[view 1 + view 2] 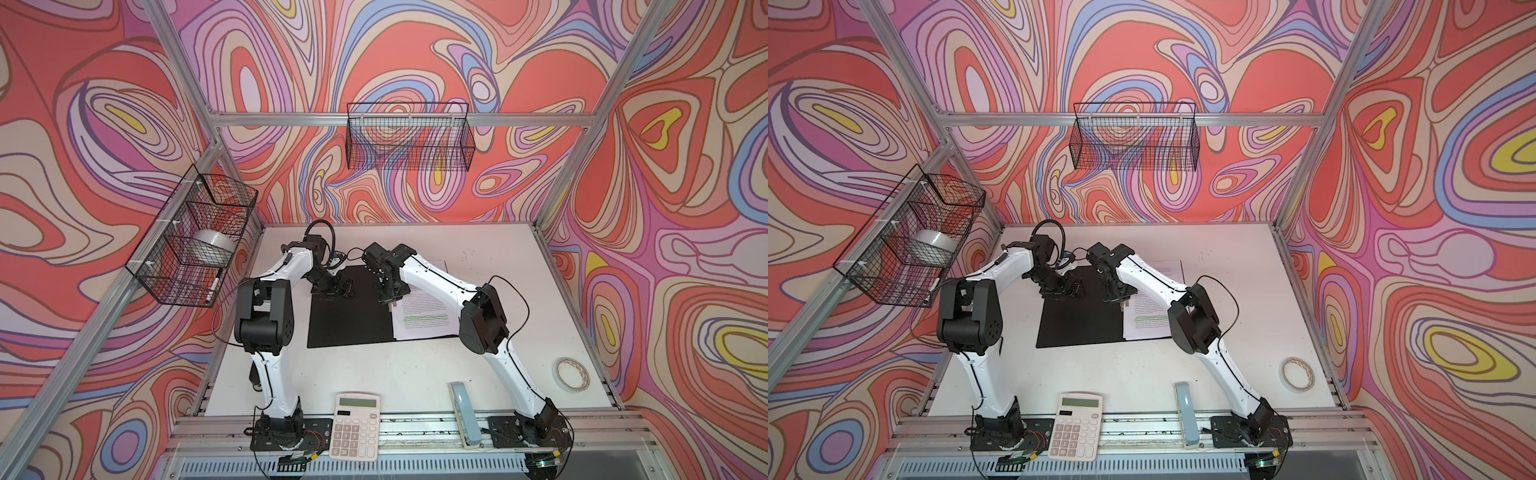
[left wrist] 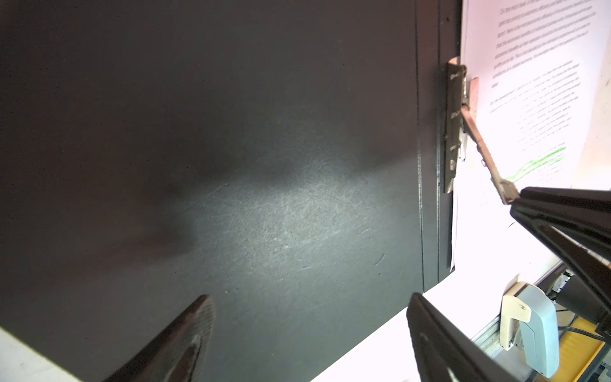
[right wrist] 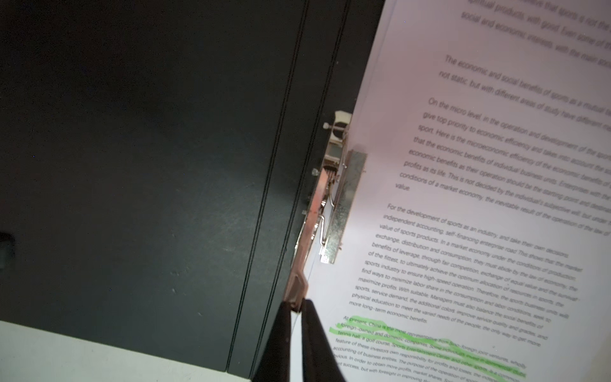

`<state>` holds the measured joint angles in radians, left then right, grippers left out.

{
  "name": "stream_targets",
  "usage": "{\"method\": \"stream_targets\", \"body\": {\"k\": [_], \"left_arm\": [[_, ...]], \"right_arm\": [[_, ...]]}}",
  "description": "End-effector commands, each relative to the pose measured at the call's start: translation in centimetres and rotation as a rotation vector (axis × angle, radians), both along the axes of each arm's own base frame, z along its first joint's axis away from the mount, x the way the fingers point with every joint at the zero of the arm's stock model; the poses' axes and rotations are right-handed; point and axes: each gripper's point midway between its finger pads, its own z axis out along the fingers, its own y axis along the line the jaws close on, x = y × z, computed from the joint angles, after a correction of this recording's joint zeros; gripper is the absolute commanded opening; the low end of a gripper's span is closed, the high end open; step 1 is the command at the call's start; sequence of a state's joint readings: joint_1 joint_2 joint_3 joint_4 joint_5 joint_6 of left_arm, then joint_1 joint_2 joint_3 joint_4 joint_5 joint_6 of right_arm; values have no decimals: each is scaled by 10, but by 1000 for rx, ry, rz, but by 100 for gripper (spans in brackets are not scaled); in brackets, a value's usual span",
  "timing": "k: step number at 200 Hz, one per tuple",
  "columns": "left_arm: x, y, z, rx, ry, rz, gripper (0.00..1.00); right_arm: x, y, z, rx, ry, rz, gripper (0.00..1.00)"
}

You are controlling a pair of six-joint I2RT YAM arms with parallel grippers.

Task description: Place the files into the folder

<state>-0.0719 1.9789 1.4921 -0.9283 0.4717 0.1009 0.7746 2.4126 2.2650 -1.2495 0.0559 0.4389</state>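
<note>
In both top views the folder (image 1: 351, 316) (image 1: 1079, 320) lies open on the white bench (image 1: 374, 374), black inside up. The files (image 1: 424, 311) lie on its right half. The left jaws hang spread over the far part of the black flap, and the right jaws are down at the spine.

In the left wrist view the left fingers (image 2: 185, 340) stand well apart above the flap. The metal spine clip (image 2: 454, 132) has its lever (image 2: 486, 155) tilted up, with the tip in the right jaws.

In the right wrist view the right jaws are clenched on the lever's tip. The clip's plate (image 3: 344, 205) lies over the edge of the files, but I cannot tell whether it presses on them.
</note>
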Motion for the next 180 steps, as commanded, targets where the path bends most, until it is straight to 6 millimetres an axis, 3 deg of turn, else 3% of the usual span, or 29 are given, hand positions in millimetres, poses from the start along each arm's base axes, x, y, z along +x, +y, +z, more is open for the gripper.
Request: {"method": "stream_targets", "body": {"k": [1,180], "left_arm": [[-3,-1,1,-16,30,-3,92],[-5,2,-2,-22,44,0,91]], "right_arm": [[-8,-17,-22,-86,46,-16,8],[-19,-29,-60,-165,114,-14,8]]}}
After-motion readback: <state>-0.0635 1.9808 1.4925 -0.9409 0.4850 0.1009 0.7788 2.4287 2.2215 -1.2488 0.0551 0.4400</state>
